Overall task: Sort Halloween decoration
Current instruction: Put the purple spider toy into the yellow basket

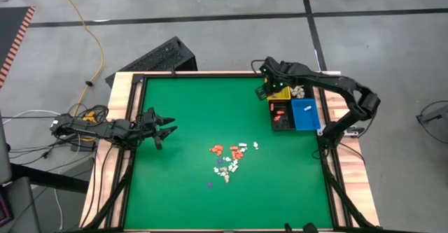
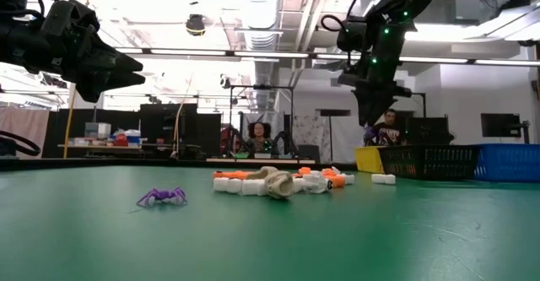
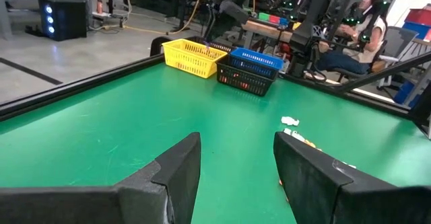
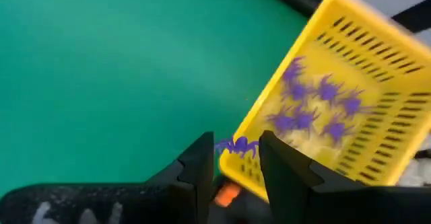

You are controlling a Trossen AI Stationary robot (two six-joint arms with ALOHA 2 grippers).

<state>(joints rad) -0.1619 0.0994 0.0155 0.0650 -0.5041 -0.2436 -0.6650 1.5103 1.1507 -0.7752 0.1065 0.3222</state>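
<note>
Over the yellow bin [image 4: 350,89] my right end effector [image 4: 232,158] pinches one purple spider [image 4: 237,145]; I count about seven more inside, visible only from that wrist. Mid-counter [image 1: 182,107], the trinket pile [image 1: 229,157] lies loose. Four bins: yellow, two black [image 1: 280,114], blue [image 1: 304,114]. Left end effector [image 1: 168,129] hovers spread.
</note>
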